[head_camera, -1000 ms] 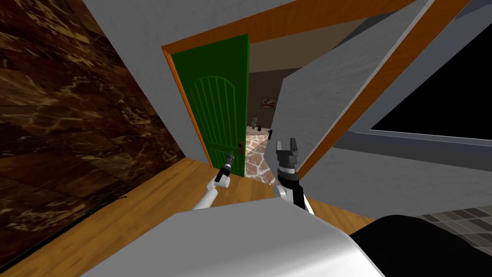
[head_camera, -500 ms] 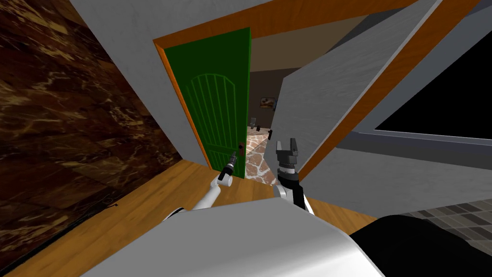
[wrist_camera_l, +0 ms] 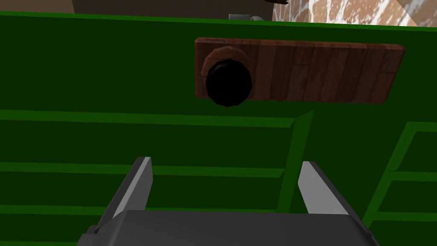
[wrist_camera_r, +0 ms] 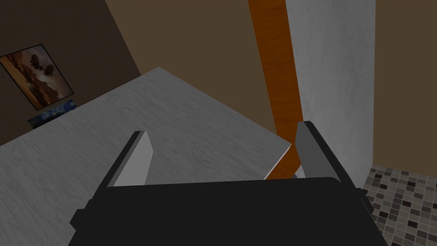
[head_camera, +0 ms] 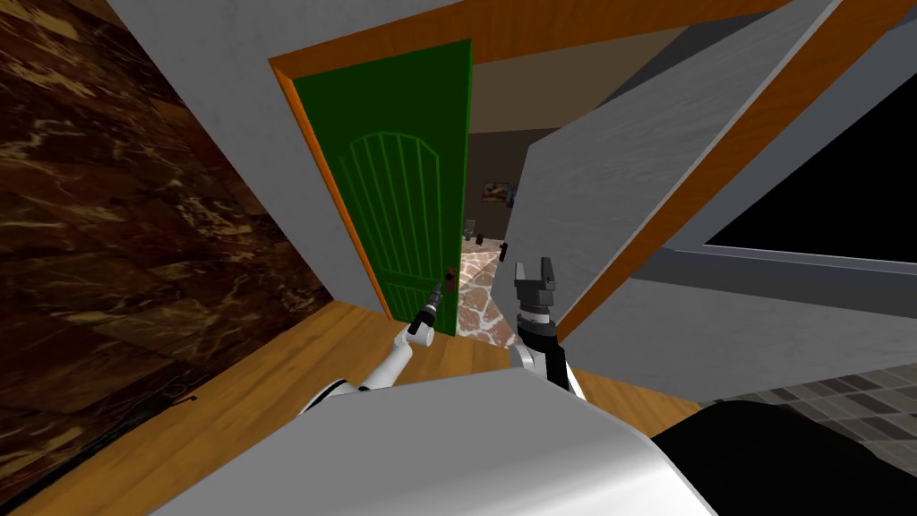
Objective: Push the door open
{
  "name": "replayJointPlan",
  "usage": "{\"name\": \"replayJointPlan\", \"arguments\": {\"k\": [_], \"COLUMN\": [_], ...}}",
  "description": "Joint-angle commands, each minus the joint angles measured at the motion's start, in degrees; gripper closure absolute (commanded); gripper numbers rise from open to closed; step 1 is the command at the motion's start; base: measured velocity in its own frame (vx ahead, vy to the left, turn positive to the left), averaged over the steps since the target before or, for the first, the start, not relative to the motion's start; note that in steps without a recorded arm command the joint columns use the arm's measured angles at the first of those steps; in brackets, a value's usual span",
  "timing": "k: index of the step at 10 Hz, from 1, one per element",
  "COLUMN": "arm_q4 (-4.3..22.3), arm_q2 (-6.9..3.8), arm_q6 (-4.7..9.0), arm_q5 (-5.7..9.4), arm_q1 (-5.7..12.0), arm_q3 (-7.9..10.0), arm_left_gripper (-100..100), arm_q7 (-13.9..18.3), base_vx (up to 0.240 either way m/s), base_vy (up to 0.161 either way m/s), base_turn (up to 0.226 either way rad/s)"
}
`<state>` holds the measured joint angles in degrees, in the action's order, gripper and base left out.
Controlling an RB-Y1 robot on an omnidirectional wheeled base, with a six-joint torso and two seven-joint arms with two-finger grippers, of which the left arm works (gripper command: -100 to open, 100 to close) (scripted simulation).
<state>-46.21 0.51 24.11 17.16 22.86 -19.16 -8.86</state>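
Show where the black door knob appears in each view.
Head view: black door knob at the green door's free edge, by the left claw.
Left wrist view: black door knob on a brown plate, beyond the open claw.
Right wrist view: right claw faces the orange trim.
Shared landmark: the green door.

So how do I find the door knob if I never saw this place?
Look for the green door in the orange frame. Near its free edge sits a brown wooden plate. The knob is the round black ball at one end of it, the only black thing on the door.
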Motion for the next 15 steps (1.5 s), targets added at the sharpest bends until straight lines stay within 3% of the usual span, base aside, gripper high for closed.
{"name": "replayJointPlan", "arguments": {"k": [1, 4, 6, 7, 8, 9, 14, 15], "arm_q4": [0.2, 0.6, 0.8, 1.0, 0.5, 0.5, 0.5, 0.4], "arm_q2": [-1.24, -1.92, -1.08, -0.08, -0.60, -0.60, -0.60, -1.24], "arm_q6": [0.13, 0.37, 0.53, 0.62, 0.42, 0.42, 0.42, 0.54], "arm_q5": [0.00, -0.05, -0.08, -0.10, -0.11, -0.11, -0.11, 0.01], "arm_q1": [0.10, 0.17, 0.22, 0.24, -0.04, -0.04, -0.04, 0.44], "arm_q3": [0.13, 0.57, 0.84, 1.00, 0.91, 0.91, 0.91, 1.71], "arm_left_gripper": [-100, -100, -100, -100, -100, 100, 100, 100], "arm_q7": [0.1, 0.2, 0.2, 0.2, 0.1, 0.1, 0.1, -0.1], "base_vx": [0.166, 0.182, 0.209, 0.197, 0.091, -0.010, -0.007, 0.097], "base_vy": [-0.084, -0.057, -0.093, -0.050, -0.016, -0.002, 0.002, -0.061], "base_turn": [-0.021, -0.025, -0.022, -0.027, -0.005, 0.009, -0.005, 0.017]}}
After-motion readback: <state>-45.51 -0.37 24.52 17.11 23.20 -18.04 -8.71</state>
